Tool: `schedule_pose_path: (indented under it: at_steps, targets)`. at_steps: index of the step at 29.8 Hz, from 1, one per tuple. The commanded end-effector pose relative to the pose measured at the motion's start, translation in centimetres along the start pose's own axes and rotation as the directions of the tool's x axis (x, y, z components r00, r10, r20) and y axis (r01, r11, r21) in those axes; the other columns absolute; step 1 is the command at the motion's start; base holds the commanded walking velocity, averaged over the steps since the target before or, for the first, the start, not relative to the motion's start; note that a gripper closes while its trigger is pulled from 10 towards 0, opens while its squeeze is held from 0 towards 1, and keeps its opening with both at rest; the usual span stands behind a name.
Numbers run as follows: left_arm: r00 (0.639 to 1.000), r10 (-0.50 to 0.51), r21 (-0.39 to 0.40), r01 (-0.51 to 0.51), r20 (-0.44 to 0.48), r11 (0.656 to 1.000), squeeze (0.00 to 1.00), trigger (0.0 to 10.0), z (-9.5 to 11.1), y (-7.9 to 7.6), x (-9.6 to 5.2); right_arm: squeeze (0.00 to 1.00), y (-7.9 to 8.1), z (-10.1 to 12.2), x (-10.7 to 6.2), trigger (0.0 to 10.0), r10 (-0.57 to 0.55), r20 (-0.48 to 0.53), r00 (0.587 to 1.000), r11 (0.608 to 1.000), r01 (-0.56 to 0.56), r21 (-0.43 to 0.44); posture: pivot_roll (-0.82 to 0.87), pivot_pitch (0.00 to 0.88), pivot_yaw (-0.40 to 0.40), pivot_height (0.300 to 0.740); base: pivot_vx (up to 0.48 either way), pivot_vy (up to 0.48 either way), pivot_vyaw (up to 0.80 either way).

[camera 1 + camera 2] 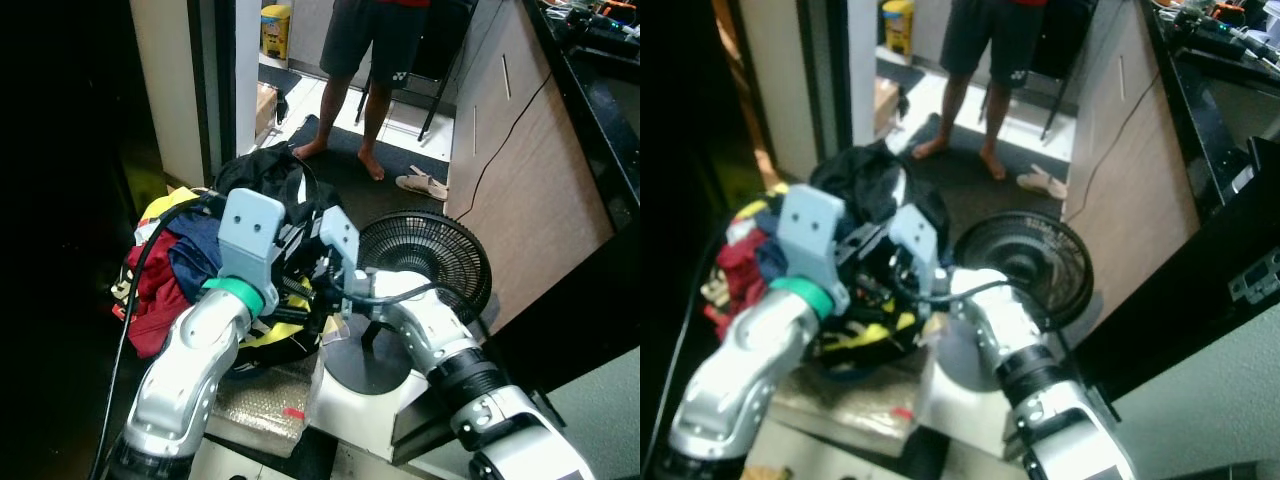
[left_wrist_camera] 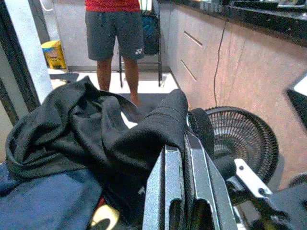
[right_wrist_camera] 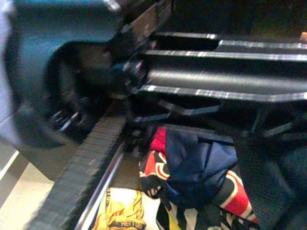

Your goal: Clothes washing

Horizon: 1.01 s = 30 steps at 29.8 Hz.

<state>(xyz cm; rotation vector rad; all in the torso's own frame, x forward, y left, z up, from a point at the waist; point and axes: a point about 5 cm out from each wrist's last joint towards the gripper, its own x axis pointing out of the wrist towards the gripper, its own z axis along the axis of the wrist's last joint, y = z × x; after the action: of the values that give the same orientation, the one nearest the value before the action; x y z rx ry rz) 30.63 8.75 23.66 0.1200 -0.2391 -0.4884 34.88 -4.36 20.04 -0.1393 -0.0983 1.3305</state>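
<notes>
A heap of clothes (image 1: 190, 265) lies before me, with a black garment (image 1: 262, 175) on top, a navy piece (image 1: 195, 250), a red one (image 1: 150, 300) and a yellow print (image 3: 120, 215) lower down. Both silver arms reach into the heap from the near side. My left gripper (image 2: 184, 139) is shut, and a fold of the black garment (image 2: 153, 129) is draped over and pinched at its tips. My right gripper (image 1: 320, 285) is low in the pile just right of the left one, close above a navy and red garment (image 3: 196, 172).
A black floor fan (image 1: 425, 262) on a white box (image 1: 365, 395) stands right beside the heap. A person (image 1: 372, 40) stands barefoot on the dark mat beyond, with sandals (image 1: 422, 183) nearby. A wooden cabinet (image 1: 530, 190) lines the right; a door frame (image 1: 180, 90) stands left.
</notes>
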Motion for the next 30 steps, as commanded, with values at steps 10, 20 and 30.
schedule_pose_path:
  at_steps: [10,20,30]
  targets:
    - [0.973,-0.211,-0.056,0.217,0.090,0.975,0.00,10.0,1.7,-3.2,1.6,0.00,-0.5,-4.0,-3.3,10.0,-0.434,0.002,0.901,0.901,0.434,-0.006,0.02,0.096,-0.008,0.740,0.000,0.000,0.00]
    - [0.957,-0.288,-0.067,0.290,0.034,0.955,0.00,10.0,-0.2,-4.9,-0.4,0.00,0.8,-4.8,-4.6,10.0,-0.584,0.039,0.811,0.812,0.583,0.031,0.01,0.090,0.002,0.740,0.000,0.000,0.00]
    - [0.966,-0.256,-0.039,0.257,0.032,0.966,0.00,10.0,-0.1,-4.0,-1.6,0.00,1.6,-4.0,-5.4,10.0,-0.612,0.095,0.785,0.790,0.612,0.027,0.03,0.092,-0.006,0.740,0.000,0.000,0.00]
